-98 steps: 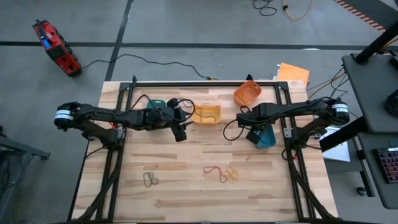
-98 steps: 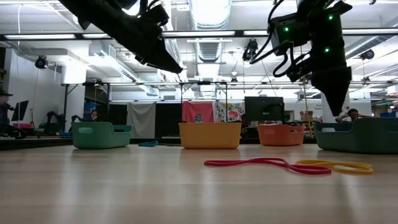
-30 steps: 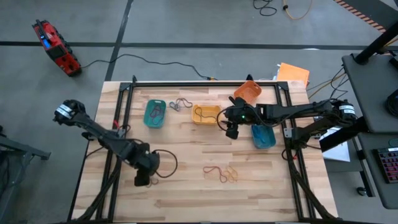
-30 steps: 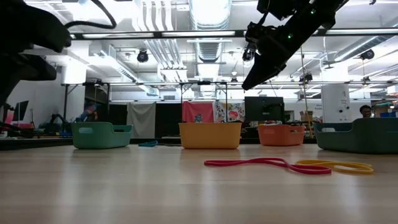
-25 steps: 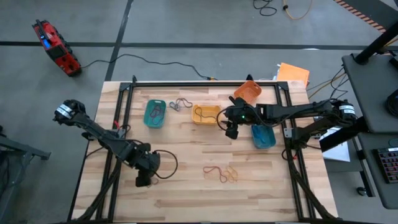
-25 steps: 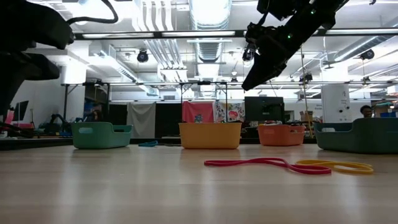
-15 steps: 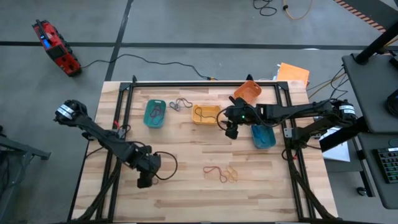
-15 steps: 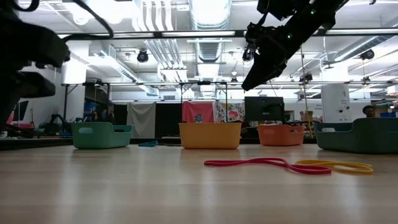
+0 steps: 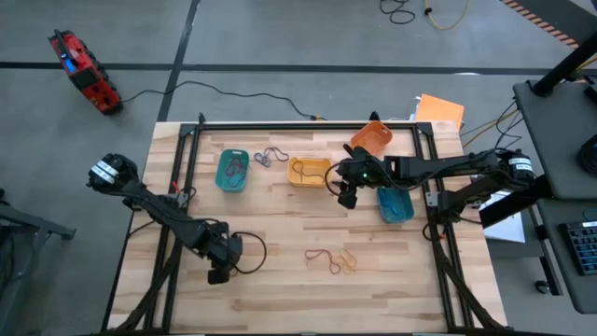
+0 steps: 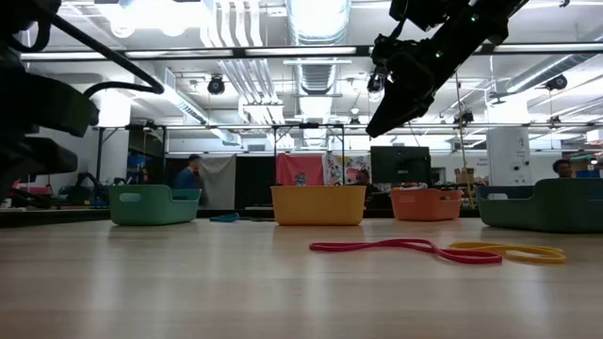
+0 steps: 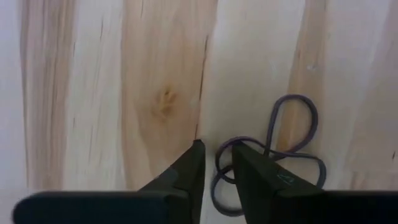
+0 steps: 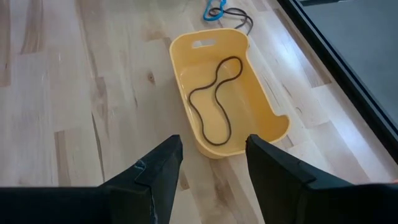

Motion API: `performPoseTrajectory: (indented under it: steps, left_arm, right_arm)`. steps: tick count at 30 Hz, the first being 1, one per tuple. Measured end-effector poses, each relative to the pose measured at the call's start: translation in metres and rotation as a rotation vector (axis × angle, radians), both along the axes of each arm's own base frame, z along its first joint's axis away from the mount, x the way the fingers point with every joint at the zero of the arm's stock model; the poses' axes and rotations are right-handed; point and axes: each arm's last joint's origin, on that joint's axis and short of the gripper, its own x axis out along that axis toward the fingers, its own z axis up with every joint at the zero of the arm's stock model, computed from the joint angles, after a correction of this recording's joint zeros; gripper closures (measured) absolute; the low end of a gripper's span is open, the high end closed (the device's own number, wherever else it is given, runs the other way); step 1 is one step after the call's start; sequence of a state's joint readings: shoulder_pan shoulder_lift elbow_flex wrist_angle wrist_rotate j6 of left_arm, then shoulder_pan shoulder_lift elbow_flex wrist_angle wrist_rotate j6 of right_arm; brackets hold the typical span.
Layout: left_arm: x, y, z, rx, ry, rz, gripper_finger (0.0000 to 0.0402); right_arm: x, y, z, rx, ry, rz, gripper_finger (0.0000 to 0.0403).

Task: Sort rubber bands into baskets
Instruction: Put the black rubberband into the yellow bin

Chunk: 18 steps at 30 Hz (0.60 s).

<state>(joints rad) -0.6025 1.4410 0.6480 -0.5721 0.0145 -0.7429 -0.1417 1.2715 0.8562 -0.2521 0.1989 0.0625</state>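
**Left arm down on the dark bands**

Nearest me, the left gripper pinches its jaws around a strand of the dark rubber bands lying on the counter, probably lifting one. Red and tan bands wait mid-counter. Beyond, the right gripper hovers with jaws apart over the yellow basket, one of four baskets.

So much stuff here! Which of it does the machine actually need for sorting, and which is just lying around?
Part of the job:
- green basket
- yellow basket with a dark band inside
- orange basket
- blue basket
- red band and yellow bands on the table
- dark band at the left pincer

Just lying about:
- red device on the floor
- orange sheet past the table's edge
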Motion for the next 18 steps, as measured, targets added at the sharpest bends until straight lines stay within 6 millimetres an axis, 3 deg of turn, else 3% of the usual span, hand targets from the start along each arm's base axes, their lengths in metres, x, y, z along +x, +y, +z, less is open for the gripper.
performPoseTrajectory:
  steps: [8,18]
  left_arm:
    - [0.002,-0.002,0.003,-0.01,0.006,-0.007,0.0397]
    - [0.016,-0.01,0.046,0.067,-0.005,-0.059,0.0401]
  right_arm:
    - [0.0,0.0,0.0,0.001,0.0,-0.001,0.0229]
    - [0.0,0.0,0.0,-0.001,0.0,0.0,0.0229]
